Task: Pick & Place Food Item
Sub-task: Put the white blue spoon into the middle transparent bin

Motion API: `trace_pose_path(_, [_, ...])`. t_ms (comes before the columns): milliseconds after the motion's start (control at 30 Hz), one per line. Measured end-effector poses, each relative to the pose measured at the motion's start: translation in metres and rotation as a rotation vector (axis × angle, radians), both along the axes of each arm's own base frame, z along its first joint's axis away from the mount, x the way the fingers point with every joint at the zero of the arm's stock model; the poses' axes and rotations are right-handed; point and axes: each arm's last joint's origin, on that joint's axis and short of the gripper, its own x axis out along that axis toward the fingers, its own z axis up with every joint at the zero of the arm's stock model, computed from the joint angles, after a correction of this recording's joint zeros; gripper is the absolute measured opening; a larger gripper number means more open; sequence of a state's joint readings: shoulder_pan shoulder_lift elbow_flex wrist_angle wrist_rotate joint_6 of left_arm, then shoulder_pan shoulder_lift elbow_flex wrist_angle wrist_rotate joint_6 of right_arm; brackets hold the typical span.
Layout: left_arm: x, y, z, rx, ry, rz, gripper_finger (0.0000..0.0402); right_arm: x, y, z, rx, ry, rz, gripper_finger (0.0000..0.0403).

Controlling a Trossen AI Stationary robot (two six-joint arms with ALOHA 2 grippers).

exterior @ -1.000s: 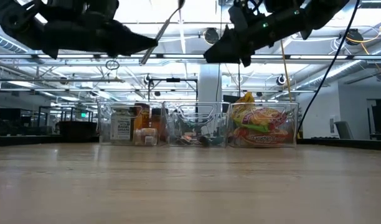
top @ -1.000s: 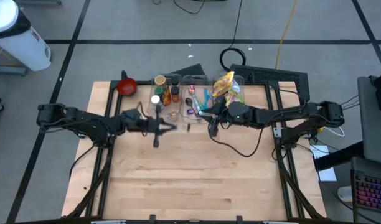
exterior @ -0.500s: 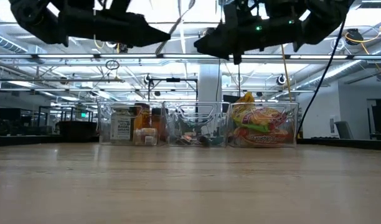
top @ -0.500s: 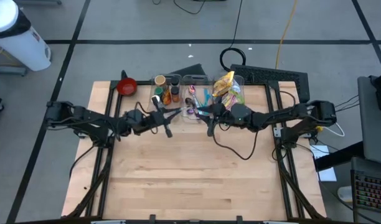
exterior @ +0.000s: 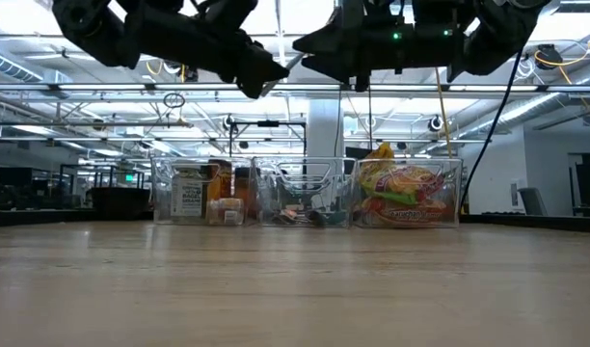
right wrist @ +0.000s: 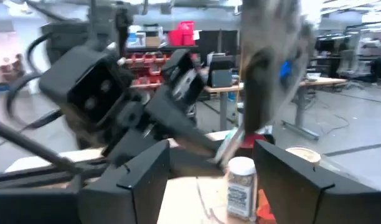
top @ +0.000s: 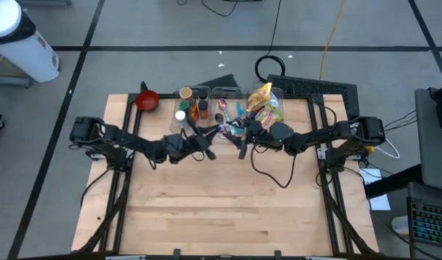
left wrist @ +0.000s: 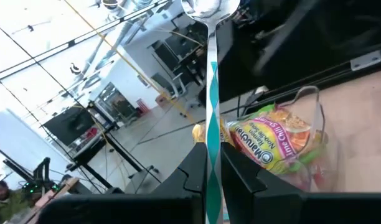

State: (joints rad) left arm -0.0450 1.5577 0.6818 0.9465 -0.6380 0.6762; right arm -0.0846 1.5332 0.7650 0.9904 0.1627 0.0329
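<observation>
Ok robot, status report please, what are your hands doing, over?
Left end effector shut on spoon, held high. Right end effector open, facing it. Noodle packet lying in clear bin.

Overhead looks down; low level; both share bins (top: 228, 105).

— How's your light?
— Even and bright from overhead on the desk (top: 206, 209); you get only soft shadows there.
— And low down?
— Ceiling lamps glare behind both arms, leaving them silhouettes. Your right wrist picture is smeared with motion blur.
</observation>
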Motion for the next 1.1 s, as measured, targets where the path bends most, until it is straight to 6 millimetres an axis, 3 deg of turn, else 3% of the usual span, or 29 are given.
trace_pose_path(233, [0.0038, -0.0010, -0.0006, -0.001, 0.002, 0.001, 0.0026, -0.0007, 0.0002, 0.0008, 0.016, -0.010, -0.087, 0.0194])
trace_pose_path(700, [0.0039, -0.0010, -0.0012, -0.010, 0.002, -0.004, 0.0026, -0.0009, 0.0002, 0.0023, 0.056, -0.037, -0.079, 0.0018])
trace_pose_path(1000, [0.0045, -0.0018, -0.0049, -0.026, 0.034, -0.043, 0.0028, -0.0008, 0.0003, 0.0013, 0.037, -0.020, -0.082, 0.0011])
trace_pose_path(1100, [0.0047, -0.0048, -0.0076, -0.052, 0.049, -0.068, 0.0056, -0.0006, 0.0004, 0.0008, 0.026, -0.013, -0.078, 0.0011])
